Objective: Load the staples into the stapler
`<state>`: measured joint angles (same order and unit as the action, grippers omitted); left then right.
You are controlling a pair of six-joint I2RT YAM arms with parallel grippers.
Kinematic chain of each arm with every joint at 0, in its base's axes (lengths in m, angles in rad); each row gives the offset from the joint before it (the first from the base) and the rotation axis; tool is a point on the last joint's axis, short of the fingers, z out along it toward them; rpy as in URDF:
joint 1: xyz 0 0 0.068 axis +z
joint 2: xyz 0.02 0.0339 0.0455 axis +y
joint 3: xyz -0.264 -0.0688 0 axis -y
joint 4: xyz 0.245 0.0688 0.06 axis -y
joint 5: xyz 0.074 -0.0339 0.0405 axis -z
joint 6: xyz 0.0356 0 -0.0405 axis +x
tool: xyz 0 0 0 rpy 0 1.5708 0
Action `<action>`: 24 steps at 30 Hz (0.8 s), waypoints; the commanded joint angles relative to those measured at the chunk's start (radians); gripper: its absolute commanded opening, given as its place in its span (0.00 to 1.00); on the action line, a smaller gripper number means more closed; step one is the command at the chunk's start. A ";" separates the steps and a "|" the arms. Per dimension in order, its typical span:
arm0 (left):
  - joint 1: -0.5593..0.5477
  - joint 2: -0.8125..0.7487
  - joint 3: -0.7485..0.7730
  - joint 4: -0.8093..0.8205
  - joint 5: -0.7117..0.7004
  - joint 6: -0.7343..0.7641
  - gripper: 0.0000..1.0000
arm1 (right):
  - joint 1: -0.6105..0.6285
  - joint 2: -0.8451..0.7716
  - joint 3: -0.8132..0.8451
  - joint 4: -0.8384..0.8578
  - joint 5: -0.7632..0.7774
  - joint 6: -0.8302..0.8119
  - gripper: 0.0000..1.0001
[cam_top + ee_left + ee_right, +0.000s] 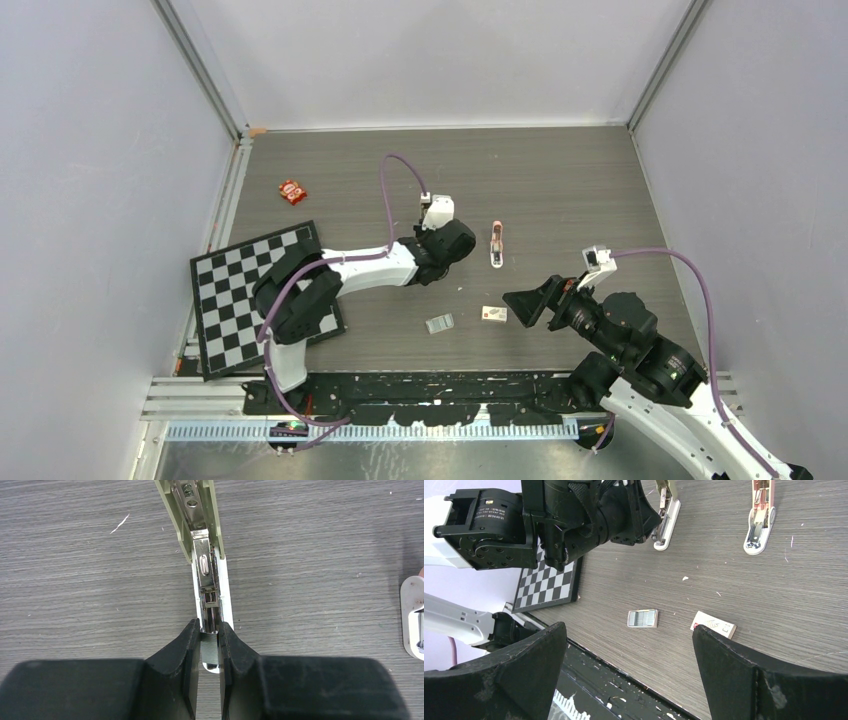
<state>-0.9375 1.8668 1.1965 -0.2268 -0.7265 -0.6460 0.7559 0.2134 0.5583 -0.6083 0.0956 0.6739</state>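
The stapler (pixel 200 525) lies open on the table, its pale green top swung up and its metal channel (pixel 207 595) bared above the white base. My left gripper (pixel 210 627) is shut on the staples (pixel 210 647), a small silvery block held right over the near end of that channel. In the right wrist view the stapler (pixel 666 517) shows just beyond the left gripper's black body (pixel 589 510). From above, the left gripper (pixel 440 235) covers the stapler. My right gripper (pixel 525 305) hangs open and empty near the front of the table, its fingers (pixel 724 665) wide apart.
A pink stapler (pixel 497 245) lies to the right of the left gripper. A small grey case of silvery strips (pixel 440 324) and a white box (pixel 494 314) lie near the front edge. A checkerboard (pixel 235 290) lies at left, a red packet (pixel 292 191) behind it.
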 commanded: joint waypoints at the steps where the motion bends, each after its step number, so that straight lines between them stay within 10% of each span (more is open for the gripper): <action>1: 0.005 0.008 0.032 0.014 -0.013 -0.005 0.06 | 0.002 -0.013 0.020 0.026 0.015 -0.019 1.00; 24: 0.004 0.048 0.106 -0.079 -0.032 -0.030 0.05 | 0.002 -0.019 0.014 0.028 0.009 -0.017 1.00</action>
<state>-0.9375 1.9076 1.2633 -0.2752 -0.7219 -0.6514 0.7559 0.2085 0.5583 -0.6079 0.0956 0.6704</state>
